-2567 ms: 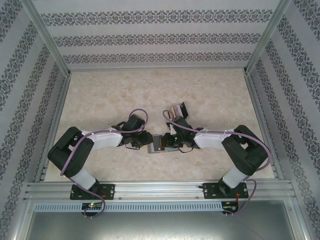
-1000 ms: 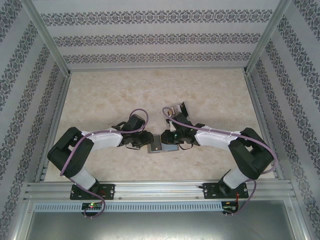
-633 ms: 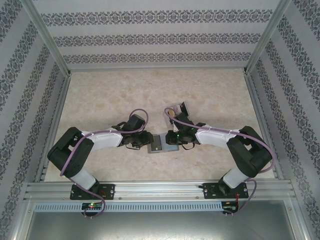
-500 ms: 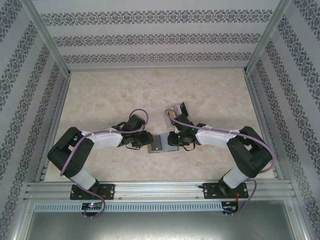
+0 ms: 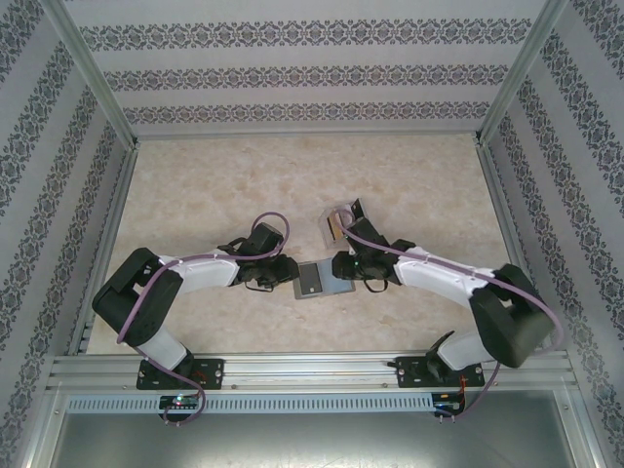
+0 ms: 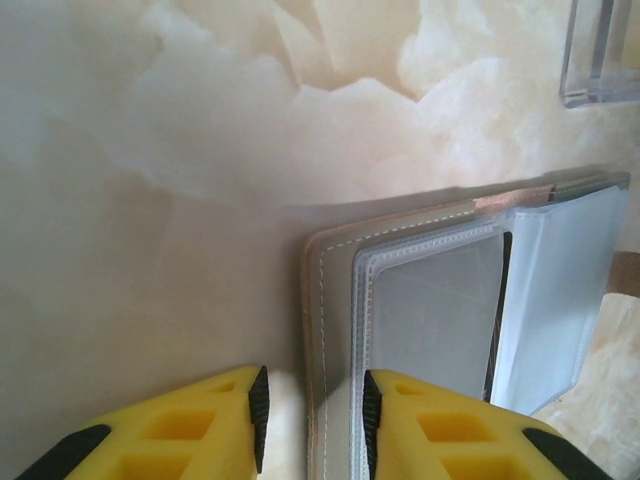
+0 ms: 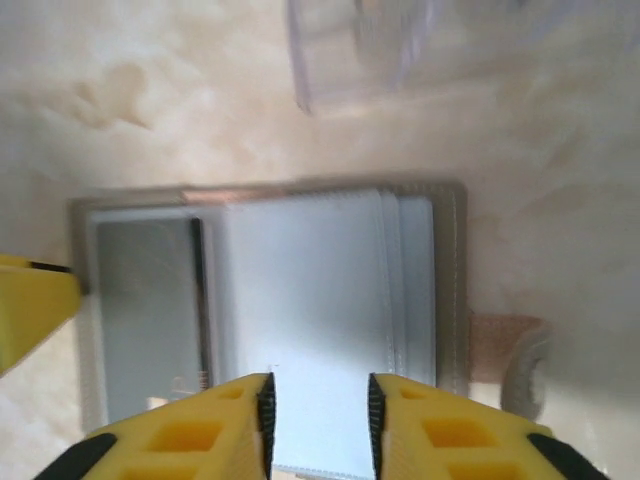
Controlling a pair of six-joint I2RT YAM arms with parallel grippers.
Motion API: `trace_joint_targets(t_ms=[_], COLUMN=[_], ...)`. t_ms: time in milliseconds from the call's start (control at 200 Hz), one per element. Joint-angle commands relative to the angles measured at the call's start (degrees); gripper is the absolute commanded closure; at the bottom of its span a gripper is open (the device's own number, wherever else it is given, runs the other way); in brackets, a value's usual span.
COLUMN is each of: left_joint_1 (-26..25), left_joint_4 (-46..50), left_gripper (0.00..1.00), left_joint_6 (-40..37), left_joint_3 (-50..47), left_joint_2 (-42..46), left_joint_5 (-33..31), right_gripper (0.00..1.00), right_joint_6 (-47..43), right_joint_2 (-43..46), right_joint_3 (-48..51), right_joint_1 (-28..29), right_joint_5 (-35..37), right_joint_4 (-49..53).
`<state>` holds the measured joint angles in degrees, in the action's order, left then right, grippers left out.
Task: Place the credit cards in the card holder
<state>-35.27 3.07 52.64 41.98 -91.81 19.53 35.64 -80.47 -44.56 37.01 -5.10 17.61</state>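
Note:
The grey card holder (image 5: 316, 281) lies open and flat between my two grippers. Its stitched left edge (image 6: 325, 330) runs between the fingers of my left gripper (image 6: 315, 400), which stands open, with its right finger over the clear sleeve. My right gripper (image 7: 320, 405) hovers open above a pale blue-grey sheet (image 7: 310, 290) in the holder; I cannot tell whether it is a card or a sleeve. A grey card (image 7: 145, 300) sits in the left pocket. A tan credit card (image 5: 333, 226) stands in the clear box.
The clear plastic box (image 5: 343, 218) stands just behind the holder, near my right wrist, and is also in the right wrist view (image 7: 360, 50). A tan patch (image 7: 495, 345) lies against the holder's right edge. Aluminium rails and patterned walls bound the marble table (image 5: 195, 185).
My right gripper has opened and drawn back to the holder's right edge, its elbow swinging out to the right. The left arm has stayed put.

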Motion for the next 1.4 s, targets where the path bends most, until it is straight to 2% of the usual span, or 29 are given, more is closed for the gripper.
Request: trace_joint_targets(t_ms=[0,55,220,450,649,874,1399], left_joint_1=[-0.59,-0.60,-0.62,-0.53,-0.51,-0.55,-0.51], left_joint_4=[1.95,2.03,0.99,-0.07,-0.87,-0.93,-1.58], left_gripper=[0.66,0.65,0.59,0.53,0.49,0.48,0.45], left_joint_6=[-1.78,-2.08,-2.19,-2.63,-2.20,-2.19,-2.17], left_joint_3=[0.95,1.42,2.51,5.47,7.23,7.54,7.31], left_joint_2=[2.81,3.70,5.81,5.53,4.10,3.49,3.47], left_joint_5=[-2.17,-2.88,-5.56,-6.75,-5.91,-5.15,-4.59], right_gripper=[0.62,0.58,0.61,0.63,0.61,0.60,0.58], right_joint_6=[-8.11,-11.55,-18.90,-22.16,-22.96,-23.57,-24.77], right_joint_2=[4.08,3.68,-4.22,-15.73,-23.81,-28.59,-34.81], right_joint_3=[-6.23,-9.41,-20.70,-32.15,-40.00,-43.75,-47.20], right_joint_1=[-4.29,-6.78,-12.20,-10.77,-7.70,-6.96,-6.70], right_joint_5=[5.05,5.43,3.81,5.20,12.98,18.83,22.35], right_joint_4=[5.26,7.52,15.57,21.59,26.42,28.12,29.72])
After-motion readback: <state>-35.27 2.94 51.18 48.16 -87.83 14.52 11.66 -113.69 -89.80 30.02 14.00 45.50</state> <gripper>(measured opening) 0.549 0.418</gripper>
